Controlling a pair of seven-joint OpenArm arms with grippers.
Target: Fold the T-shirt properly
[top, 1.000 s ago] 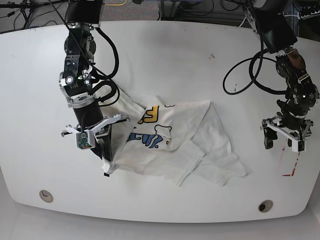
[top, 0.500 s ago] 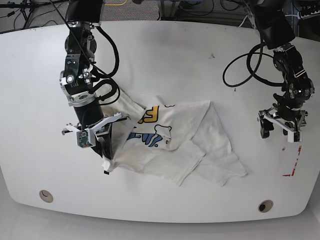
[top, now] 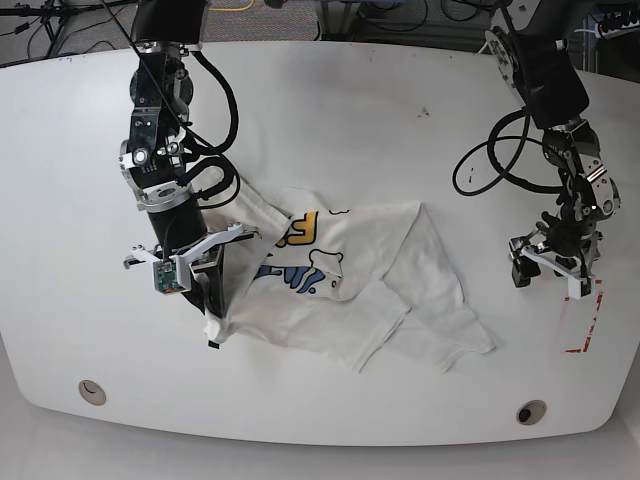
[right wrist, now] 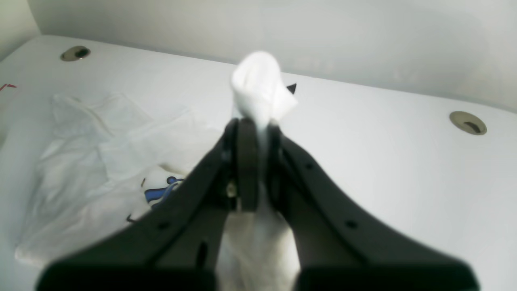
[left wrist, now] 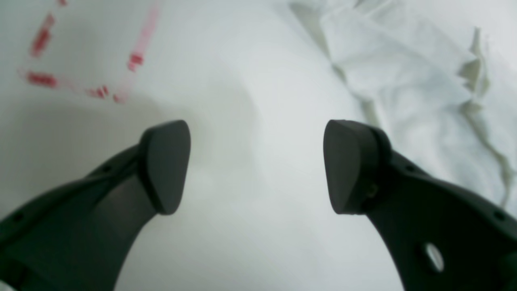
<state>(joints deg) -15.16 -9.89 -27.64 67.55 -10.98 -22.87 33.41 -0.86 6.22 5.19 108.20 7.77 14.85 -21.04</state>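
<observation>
1. Base view, starting at its left side: our right claw (top: 212, 318) is pinched shut on a bunched corner of the T-shirt (top: 345, 290), held up well above the worktop (top: 320, 120). We judge this grip is there to anchor or pull that corner so the cloth can be drawn out flat

2. Right wrist view confirms it: white fabric pokes up between the closed jaws, and more of it hangs below them. The shirt's printed blue letters lie further off on the worktop

3. Moving to the middle of the base view, the T-shirt lies crumpled on the worktop, print side partly up, with blue and yellow letters showing. One flap is turned over the body and a sleeve or hem spreads toward the front right edge. It is not yet flat, so we judge the fold proper has not begun

4. At the right side of the base view, our left claw (top: 545, 270) hangs spread wide and holds nothing, away from the cloth, close to red marks (top: 588, 320) on the worktop

5. Left wrist view shows bare worktop between the fingertips (left wrist: 167, 165), with the shirt's edge off to the upper right. We take it this claw is posed to reach for that free side
</observation>
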